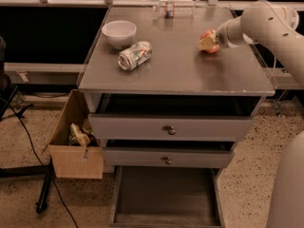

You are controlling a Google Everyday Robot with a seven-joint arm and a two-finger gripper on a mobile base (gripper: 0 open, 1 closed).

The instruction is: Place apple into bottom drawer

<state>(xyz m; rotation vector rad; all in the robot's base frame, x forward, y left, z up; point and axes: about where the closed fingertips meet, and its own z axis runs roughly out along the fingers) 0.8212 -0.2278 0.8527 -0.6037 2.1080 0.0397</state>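
Observation:
The apple [211,36], red-orange and round, sits on the right side of the grey cabinet top [175,65]. My gripper [207,42] reaches in from the right on the white arm and is right at the apple, covering its front left side. The bottom drawer [166,194] stands pulled out at the foot of the cabinet, its dark grey inside bare.
A white bowl [119,33] and a crushed silver can [135,55] lie on the left of the top. A clear plastic bottle lies at the back edge. Two upper drawers with round knobs [170,130] are slightly open. A cardboard box [71,141] is against the left side of the cabinet.

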